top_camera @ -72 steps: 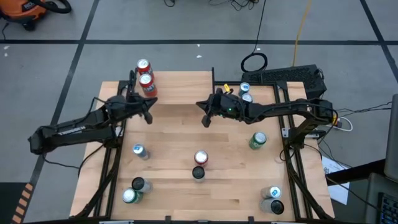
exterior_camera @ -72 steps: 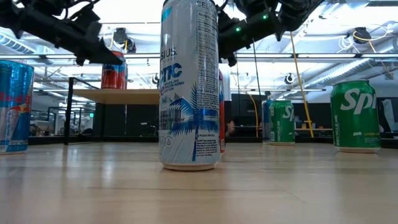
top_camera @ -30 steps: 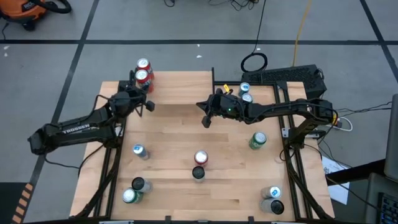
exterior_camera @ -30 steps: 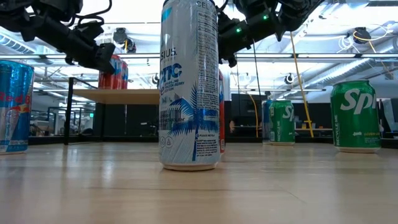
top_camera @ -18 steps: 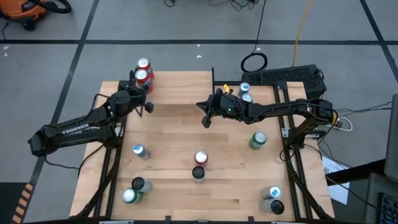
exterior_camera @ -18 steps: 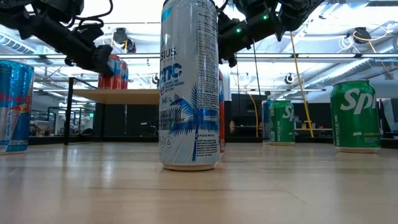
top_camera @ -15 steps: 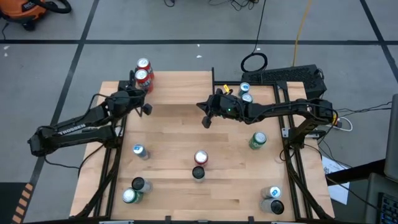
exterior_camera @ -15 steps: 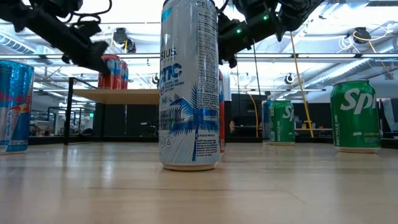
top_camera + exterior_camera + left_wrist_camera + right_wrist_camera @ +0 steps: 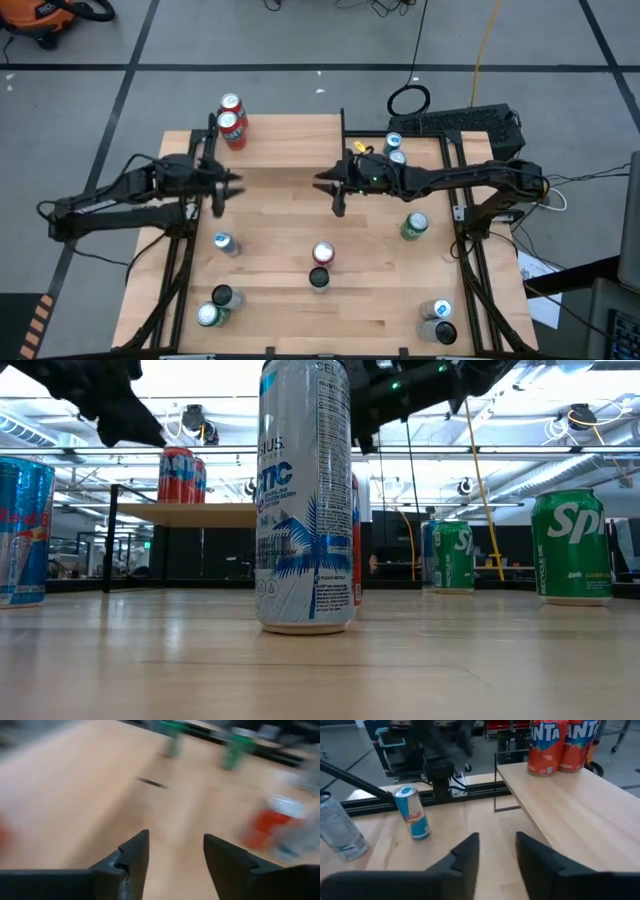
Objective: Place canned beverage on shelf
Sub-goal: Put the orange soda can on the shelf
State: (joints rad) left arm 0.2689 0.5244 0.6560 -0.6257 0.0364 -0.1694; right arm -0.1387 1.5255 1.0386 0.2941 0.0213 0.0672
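Both claws, left [image 9: 222, 190] and right [image 9: 338, 196], hover empty, parted.

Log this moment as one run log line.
shelf: two orange cans standing at its left end | left gripper: open, empty, over table | right gripper: open, empty, mid-table

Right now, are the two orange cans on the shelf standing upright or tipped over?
Upright. The orange cans stand side by side on the shelf in the right wrist view, and the high view shows their round tops.
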